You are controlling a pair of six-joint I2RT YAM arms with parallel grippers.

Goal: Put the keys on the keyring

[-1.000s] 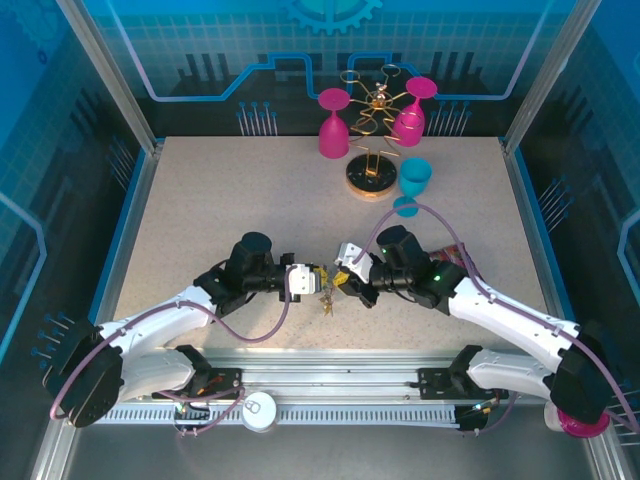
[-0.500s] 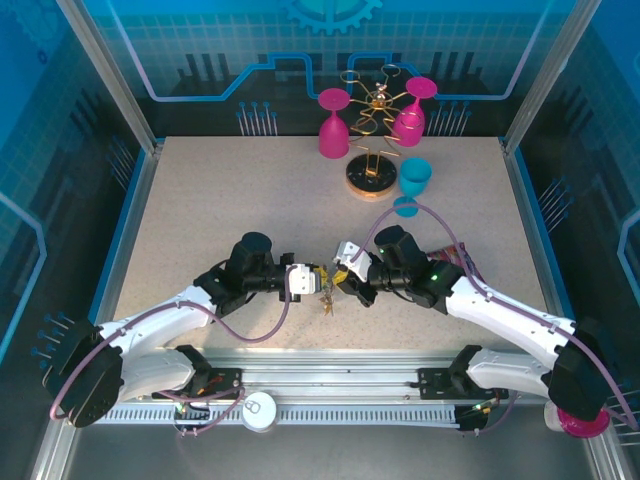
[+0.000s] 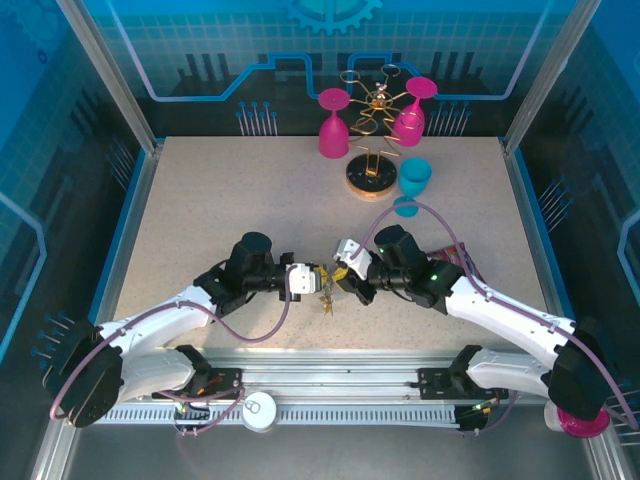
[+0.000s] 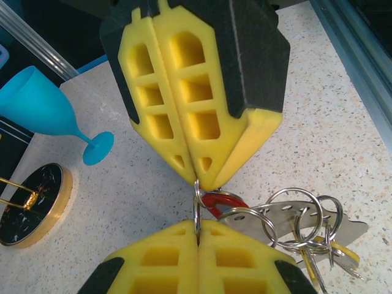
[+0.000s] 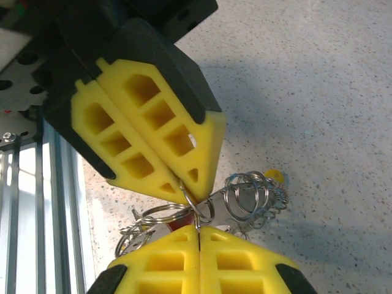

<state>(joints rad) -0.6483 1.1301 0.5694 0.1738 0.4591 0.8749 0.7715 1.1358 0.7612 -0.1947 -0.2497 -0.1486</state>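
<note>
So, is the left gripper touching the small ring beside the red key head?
Touching. The left wrist view shows the jaws of the left gripper closed on the small ring, its wire disappearing into the seam between them.

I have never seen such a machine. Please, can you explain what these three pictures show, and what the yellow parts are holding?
You see two robot arms bolted to a table. Each ends in a gripper with two yellow foam fingers. The wide picture comes from a camera above: the left gripper and the right gripper meet in the middle. The two close pictures come from cameras on the wrists. Both grippers are shut on one thin keyring. Small keys on other rings are beside it. At the back are a gold rack, two pink glasses and a blue glass.
</note>
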